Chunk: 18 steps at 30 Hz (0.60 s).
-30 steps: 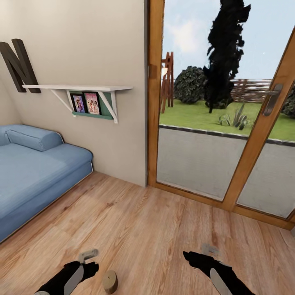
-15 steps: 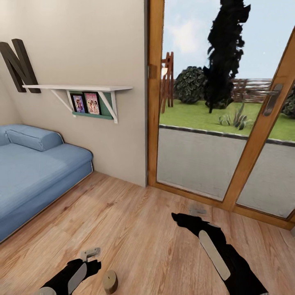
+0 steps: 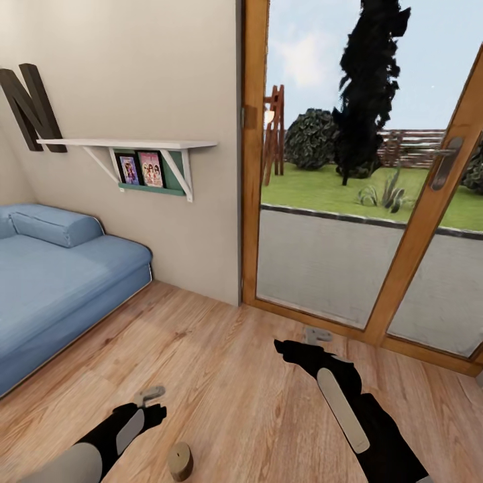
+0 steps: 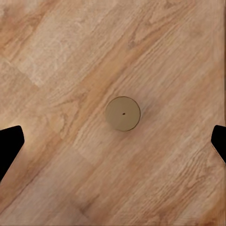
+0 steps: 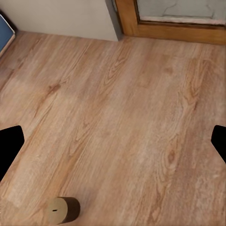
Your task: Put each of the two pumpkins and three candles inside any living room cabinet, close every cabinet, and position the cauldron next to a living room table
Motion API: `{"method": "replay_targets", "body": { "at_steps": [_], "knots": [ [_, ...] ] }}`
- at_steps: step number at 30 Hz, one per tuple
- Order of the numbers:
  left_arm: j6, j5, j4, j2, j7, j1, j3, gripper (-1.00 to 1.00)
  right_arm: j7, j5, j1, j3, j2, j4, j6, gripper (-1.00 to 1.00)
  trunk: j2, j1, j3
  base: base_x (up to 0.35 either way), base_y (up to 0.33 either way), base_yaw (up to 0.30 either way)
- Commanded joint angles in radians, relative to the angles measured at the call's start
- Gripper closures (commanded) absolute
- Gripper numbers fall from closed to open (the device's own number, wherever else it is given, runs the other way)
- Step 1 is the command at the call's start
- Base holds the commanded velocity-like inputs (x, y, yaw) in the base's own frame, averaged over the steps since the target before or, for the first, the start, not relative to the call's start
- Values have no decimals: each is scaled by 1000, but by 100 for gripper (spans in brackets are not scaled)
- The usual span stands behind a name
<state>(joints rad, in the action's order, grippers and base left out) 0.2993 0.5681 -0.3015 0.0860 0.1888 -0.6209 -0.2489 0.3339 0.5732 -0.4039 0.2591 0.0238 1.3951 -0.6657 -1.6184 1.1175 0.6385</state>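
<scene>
You are at the candle pickup step: one candle (image 3: pixel 180 461) stands upright on the wood floor (image 3: pixel 221 376), long axis vertical, flat top up. Your left gripper (image 4: pixel 113 141) hangs right above it, fingers spread wide and empty. Next, lower straight down around it and close. Your right gripper (image 5: pixel 113 143) is also spread, well apart from it.

- Blue sofa (image 3: pixel 60 282), far left beyond the left claw.
- White wall shelf (image 3: pixel 127 143) above it.
- Glass door (image 3: pixel 376 201) ahead of the right claw.
- Wooden floor (image 3: pixel 215 376) underneath both.
</scene>
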Motion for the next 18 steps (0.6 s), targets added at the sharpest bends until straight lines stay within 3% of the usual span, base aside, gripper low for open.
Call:
{"method": "replay_targets", "body": {
  "at_steps": [1,9,14,18],
  "knots": [
    [1,11,-2,1,7,-2,-8,-100,11,11,-1,3,1,1,-2,-100,-1,0,1,0,0,0],
    [-20,10,-1,3,0,-6,-11,-100,1,19,2,5,8,12,1,-100,-1,0,1,0,18,-14],
    [-30,10,-1,3,-1,-6,-12,-100,0,20,2,6,8,12,0,-100,-1,0,-1,0,162,-203],
    [-50,8,-1,3,-3,-6,-35,-100,0,20,2,6,8,12,0,-100,-1,0,-2,0,52,-198]
  ]
}}
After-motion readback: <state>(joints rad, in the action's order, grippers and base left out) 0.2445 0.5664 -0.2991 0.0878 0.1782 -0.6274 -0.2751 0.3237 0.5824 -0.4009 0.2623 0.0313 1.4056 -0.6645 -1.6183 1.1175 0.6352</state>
